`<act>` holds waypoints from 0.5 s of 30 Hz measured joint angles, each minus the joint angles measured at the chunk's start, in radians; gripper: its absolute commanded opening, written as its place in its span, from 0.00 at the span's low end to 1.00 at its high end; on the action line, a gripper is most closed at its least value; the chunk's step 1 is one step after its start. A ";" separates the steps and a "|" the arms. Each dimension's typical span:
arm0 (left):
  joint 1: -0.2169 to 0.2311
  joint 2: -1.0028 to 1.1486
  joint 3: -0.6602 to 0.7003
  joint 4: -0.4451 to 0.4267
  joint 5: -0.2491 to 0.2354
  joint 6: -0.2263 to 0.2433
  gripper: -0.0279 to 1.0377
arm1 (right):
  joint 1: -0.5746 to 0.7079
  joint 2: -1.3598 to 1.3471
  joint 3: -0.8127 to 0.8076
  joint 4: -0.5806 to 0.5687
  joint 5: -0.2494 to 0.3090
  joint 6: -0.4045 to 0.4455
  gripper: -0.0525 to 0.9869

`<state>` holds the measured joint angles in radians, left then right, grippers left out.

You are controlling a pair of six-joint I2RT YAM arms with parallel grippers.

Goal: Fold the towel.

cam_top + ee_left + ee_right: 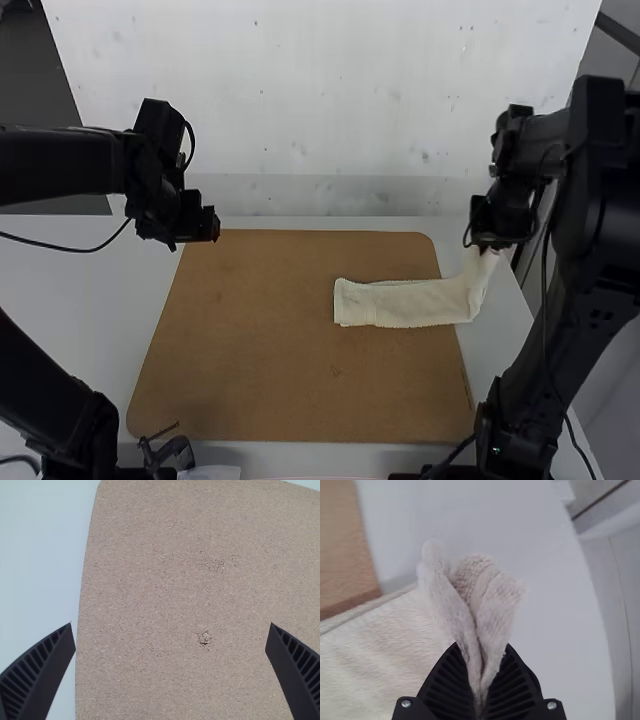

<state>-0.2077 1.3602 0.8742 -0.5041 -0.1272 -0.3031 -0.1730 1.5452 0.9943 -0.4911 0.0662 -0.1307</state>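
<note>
From high and behind, I look forward and down on a brown board (260, 350), parts of which both my downward-facing wrist cameras share from close up.

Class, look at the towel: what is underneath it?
Mostly the brown board, seen around the towel. The end held by the right gripper rises beyond the board, beside which the white table shows. Whatever the towel covers directly cannot be seen.

Looks cream on the towel (410, 303), right of centre; speckled brown on the board (270, 340), mid-frame; probably off-white on the table (70, 290), left.
</note>
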 measured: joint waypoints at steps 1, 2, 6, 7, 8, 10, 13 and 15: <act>0.000 0.000 -0.001 0.000 0.000 0.000 0.94 | 0.054 -0.020 -0.014 -0.001 0.003 0.019 0.07; 0.000 0.000 -0.002 0.000 0.000 0.000 0.94 | 0.111 -0.036 -0.027 -0.001 0.006 0.041 0.07; 0.000 0.000 -0.002 0.006 0.000 0.000 0.94 | 0.338 -0.048 -0.066 0.000 0.029 0.132 0.07; 0.000 0.000 -0.002 0.008 0.000 0.000 0.94 | 0.384 -0.048 -0.069 0.000 0.035 0.155 0.07; 0.000 0.000 -0.002 0.008 0.000 0.000 0.94 | 0.430 -0.047 -0.069 0.000 0.043 0.190 0.07; 0.000 0.000 -0.002 0.008 0.000 0.000 0.94 | 0.502 -0.035 -0.060 0.000 0.055 0.225 0.07; 0.000 0.000 -0.002 0.008 0.000 0.000 0.94 | 0.578 0.009 -0.031 -0.001 0.071 0.283 0.07; 0.000 0.000 -0.002 0.008 0.000 0.000 0.94 | 0.616 0.036 -0.014 -0.002 0.082 0.310 0.07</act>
<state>-0.2077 1.3602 0.8726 -0.4957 -0.1272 -0.3031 0.4427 1.5814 0.9802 -0.4927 0.1486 0.1791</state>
